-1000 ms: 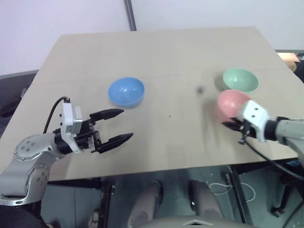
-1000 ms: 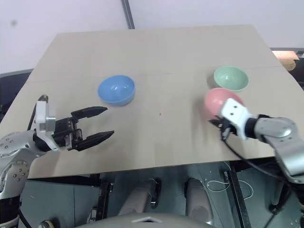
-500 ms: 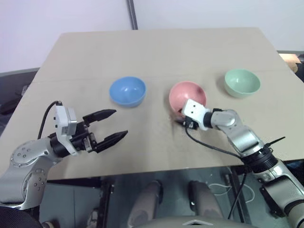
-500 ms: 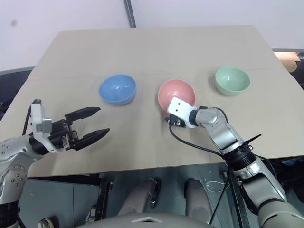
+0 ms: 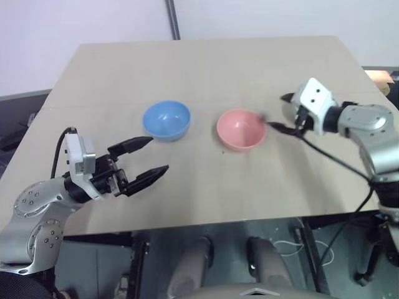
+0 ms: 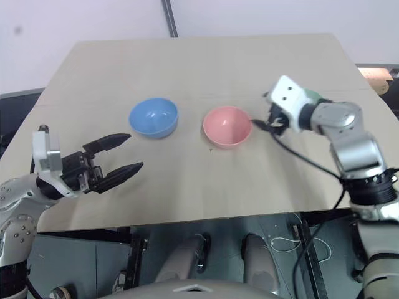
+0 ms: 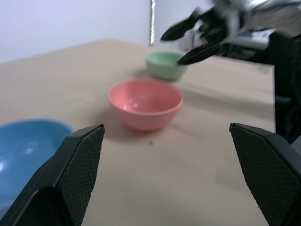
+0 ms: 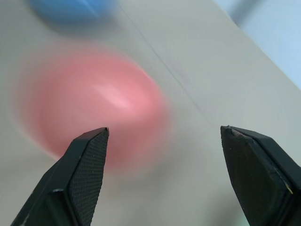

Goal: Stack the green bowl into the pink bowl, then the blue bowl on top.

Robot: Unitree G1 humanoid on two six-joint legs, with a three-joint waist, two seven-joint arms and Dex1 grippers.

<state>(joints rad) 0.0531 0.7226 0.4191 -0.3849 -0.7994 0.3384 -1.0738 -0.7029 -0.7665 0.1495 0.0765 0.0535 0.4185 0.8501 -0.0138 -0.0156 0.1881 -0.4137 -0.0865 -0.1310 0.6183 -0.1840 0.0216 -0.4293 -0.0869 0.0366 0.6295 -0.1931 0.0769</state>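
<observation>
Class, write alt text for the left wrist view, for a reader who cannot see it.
A pink bowl sits upright on a tan table, framed between the left pincer's two open black fingers. A blue bowl lies nearer, a green bowl farther back, and the right pincer hangs open in the air above the green bowl.

The small round pale mint-green plastic bowl (image 7: 165, 65) sits behind the right gripper (image 5: 282, 113) in the head views, which covers it there. Ahead of that gripper, its wrist view smears the small salmon-pink plastic bowl (image 8: 96, 104). The light sky-blue plastic bowl (image 8: 70, 8) beyond is cut by the edge.
</observation>
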